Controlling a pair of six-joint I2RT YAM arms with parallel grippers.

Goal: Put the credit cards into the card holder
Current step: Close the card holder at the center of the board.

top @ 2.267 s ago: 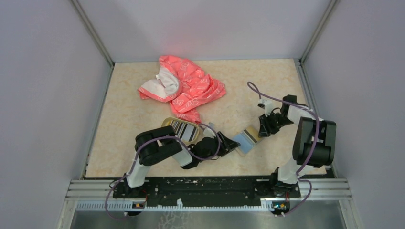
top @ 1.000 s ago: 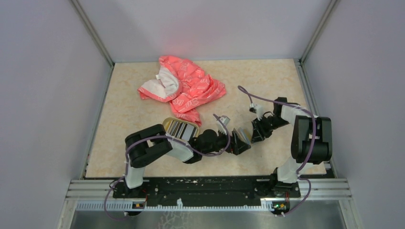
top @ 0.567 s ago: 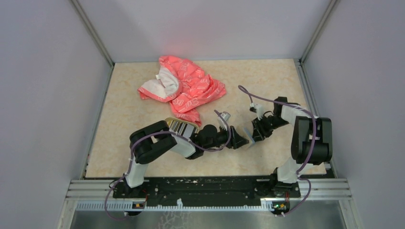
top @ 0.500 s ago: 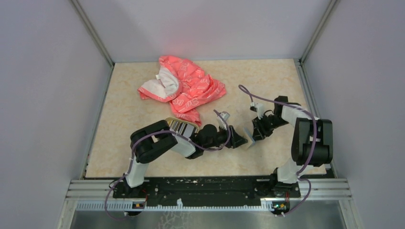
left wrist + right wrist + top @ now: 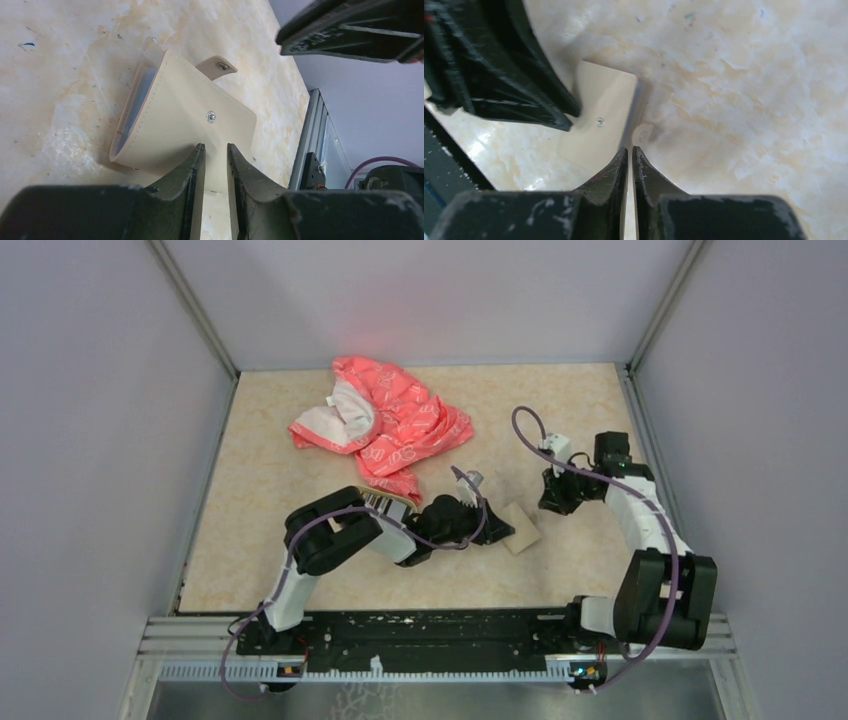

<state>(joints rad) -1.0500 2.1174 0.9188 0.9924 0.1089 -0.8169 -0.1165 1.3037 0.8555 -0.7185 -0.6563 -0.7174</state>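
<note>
The tan card holder (image 5: 521, 528) lies flat and folded on the table, snap dot up. In the left wrist view (image 5: 170, 115) its flap tab sticks out at the far edge and blue-grey lining shows at the left opening. My left gripper (image 5: 497, 531) hovers at its near-left edge, jaws a narrow gap apart and gripping nothing (image 5: 215, 150). My right gripper (image 5: 556, 502) is shut and empty, just right of the holder (image 5: 599, 120). Striped dark credit cards (image 5: 383, 503) lie in the oval dish, mostly hidden by my left arm.
A pink-red patterned cloth (image 5: 385, 425) lies crumpled at the back centre. The gold-rimmed dish (image 5: 352, 494) sits under my left arm. Grey walls close in the table on three sides, and a metal rail (image 5: 440, 635) runs along the near edge.
The card holder was held on edge between both grippers; now it lies flat on the table. My right gripper has let go and lifted up. My left arm has stretched forward.
</note>
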